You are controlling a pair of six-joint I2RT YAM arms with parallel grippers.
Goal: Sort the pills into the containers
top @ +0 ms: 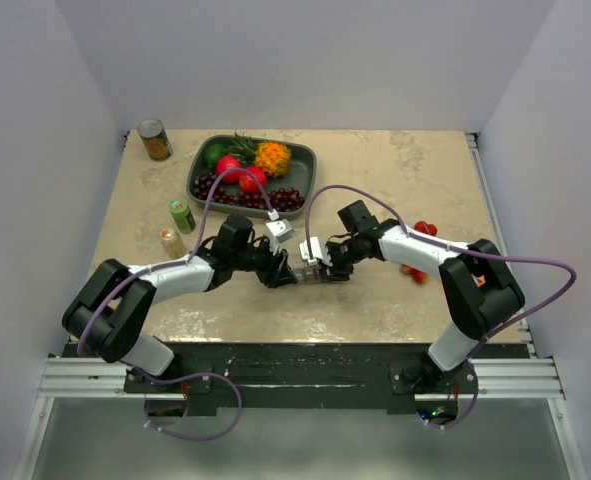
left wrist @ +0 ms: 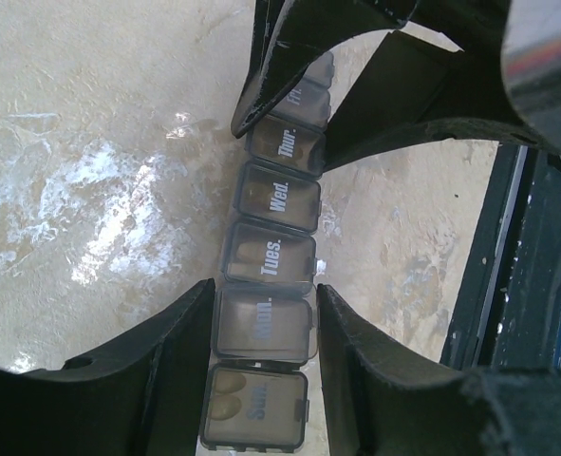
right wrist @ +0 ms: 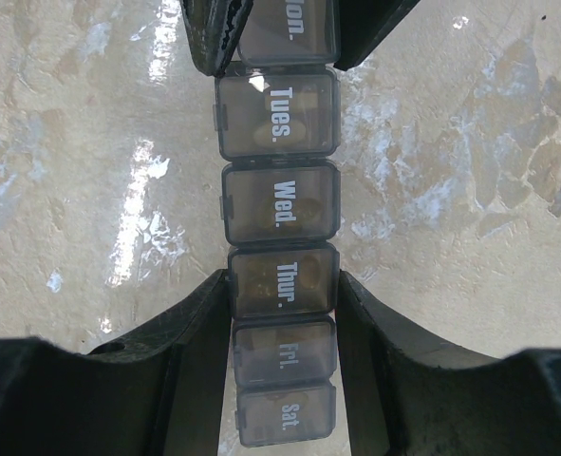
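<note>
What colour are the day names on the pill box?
White, on the grey pill box. Clearest in the right wrist view.

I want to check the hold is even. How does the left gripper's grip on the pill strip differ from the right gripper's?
The left gripper clamps the containers at the Mon. compartment; the right gripper clamps at Thur. Behind the left gripper's fingertips sits only Sun.; behind the right gripper's sit Fri. and Sat. Shared: both squeeze across the strip's width, with Tues. and Wed. free between them.
</note>
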